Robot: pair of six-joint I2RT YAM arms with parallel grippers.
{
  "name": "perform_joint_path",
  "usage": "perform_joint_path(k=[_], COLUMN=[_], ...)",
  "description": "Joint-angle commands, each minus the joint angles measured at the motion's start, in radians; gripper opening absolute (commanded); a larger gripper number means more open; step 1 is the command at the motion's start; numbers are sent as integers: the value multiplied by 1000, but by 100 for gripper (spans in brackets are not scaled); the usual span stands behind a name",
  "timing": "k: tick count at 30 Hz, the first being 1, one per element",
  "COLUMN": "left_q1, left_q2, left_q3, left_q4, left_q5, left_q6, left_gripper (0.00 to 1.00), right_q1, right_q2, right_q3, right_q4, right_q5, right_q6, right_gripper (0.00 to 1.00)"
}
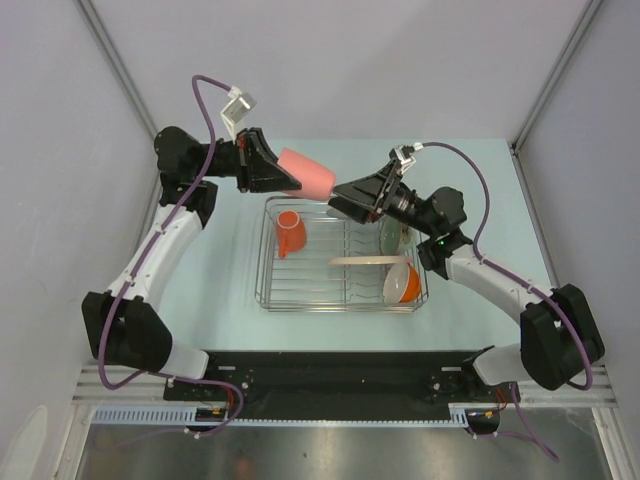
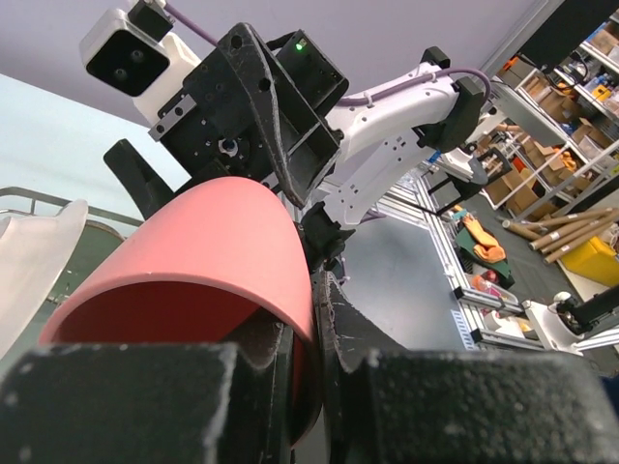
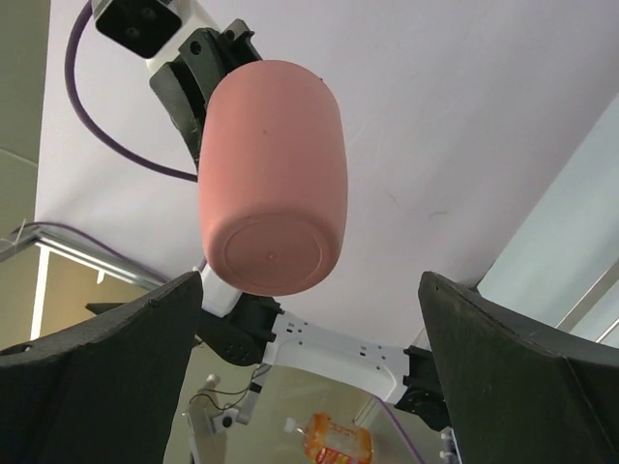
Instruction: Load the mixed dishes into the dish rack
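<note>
In the overhead view, the salmon-pink tumbler [image 1: 312, 173] is held on its side in the air above the far edge of the dish rack [image 1: 263, 272], its rim end pinched by the left gripper [image 1: 281, 172] and its closed base pointed toward the right gripper [image 1: 337, 197]. The right gripper is seen just beside that base with its jaws spread wide. Inside the rack, an orange mug [image 1: 289, 232] is set in the far left part, a cream plate [image 1: 368, 260] is stood on edge across the middle, an orange-outside white bowl [image 1: 402, 283] is tilted in the near right corner, and a small green glass bowl [image 1: 392, 236] is lodged behind it. The rack is placed on a pale table [image 1: 220, 260]. In the left wrist view, the tumbler's wall is clamped between the two black fingers [image 2: 116, 406], one inside the mouth and one outside, with the right arm's black gripper body seen beyond the tumbler's far end. In the right wrist view, the tumbler's round base is faced toward the camera, and it is framed between the widely parted fingers [image 3: 97, 367], touched by neither.
</note>
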Motion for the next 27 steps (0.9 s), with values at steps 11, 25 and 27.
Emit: perform_joint_path(k=[11, 25, 27], left_q1=[-47, -78, -81], left_q2=[-32, -24, -29], left_q3=[78, 92, 83], left_q4=[-389, -594, -616], left_q5=[-26, -56, -62], left_q6=[356, 520, 540], left_gripper=[0, 0, 0], right_q1=[39, 70, 70], right_q2=[63, 128, 143], right_q3=[10, 54, 57], right_q4=[225, 312, 327], right_q5=[87, 123, 119], right_q6=[118, 128, 140], right_gripper=[100, 79, 66])
